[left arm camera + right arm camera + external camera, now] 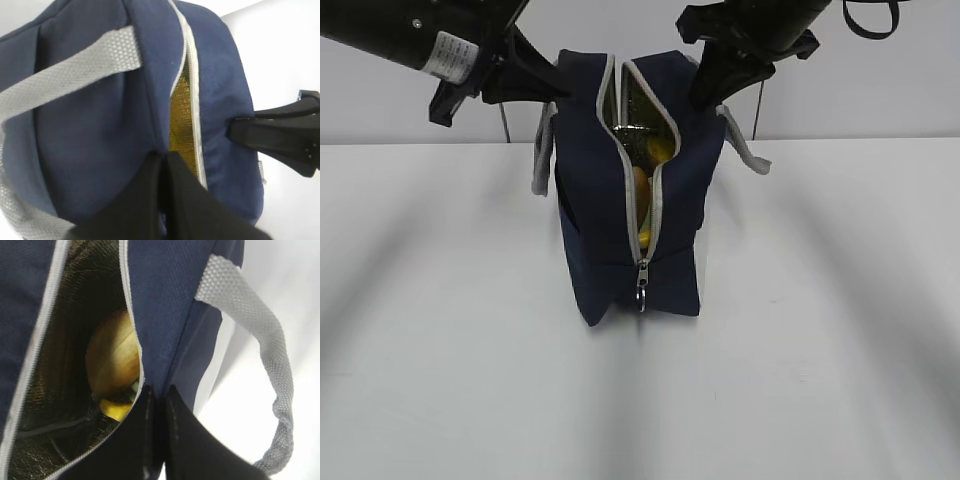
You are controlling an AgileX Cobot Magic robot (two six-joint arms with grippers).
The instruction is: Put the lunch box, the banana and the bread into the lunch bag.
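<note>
The navy lunch bag [600, 220] stands upright in the middle of the white table, its grey zipper open at the top. My left gripper [162, 159] is shut, pinching the left edge of the bag's opening. My right gripper [157, 392] is shut, pinching the right edge. Together they hold the mouth apart. Inside, the golden-brown bread [112, 360] lies on top, with a bit of the yellow banana [116, 410] under it. Both also show through the gap in the exterior view [642, 190]. The lunch box is hidden.
The bag's grey strap handles [270, 345] hang loose on each side. The metal ring pull [642, 295] sits at the low front end of the zipper. The right gripper's fingers [275, 135] show in the left wrist view. The white table [820, 350] surrounds the bag.
</note>
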